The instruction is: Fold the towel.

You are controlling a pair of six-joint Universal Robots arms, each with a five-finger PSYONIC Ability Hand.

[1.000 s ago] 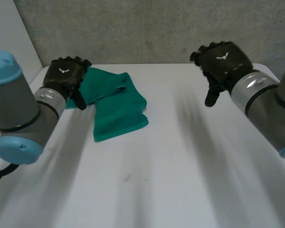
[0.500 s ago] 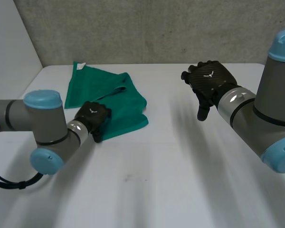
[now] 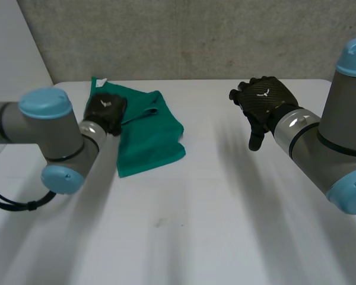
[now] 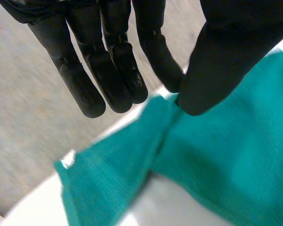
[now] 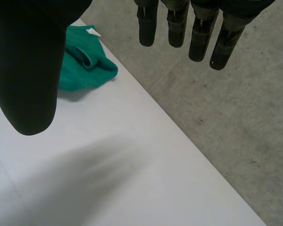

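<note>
A green towel [image 3: 156,138] lies crumpled and partly doubled over at the back left of the white table [image 3: 219,208]. My left hand [image 3: 105,111] hovers above its left part. In the left wrist view the left hand [image 4: 108,70] has its thumb closed against the fingers, and a raised ridge of the towel [image 4: 226,155] shows beyond that pinch. My right hand [image 3: 264,98] hovers above the table's back right, well away from the cloth, its fingers straight and spread around nothing. In the right wrist view the right hand [image 5: 28,61] frames the towel [image 5: 85,66] far beyond the thumb.
A small white tag [image 3: 101,80] sticks out at the towel's far left corner. A grey wall stands behind the table's back edge. Bare tabletop stretches across the front and right.
My left hand moved from the towel's near left edge back over its left part, and its fingers closed. The right hand barely shifted.
</note>
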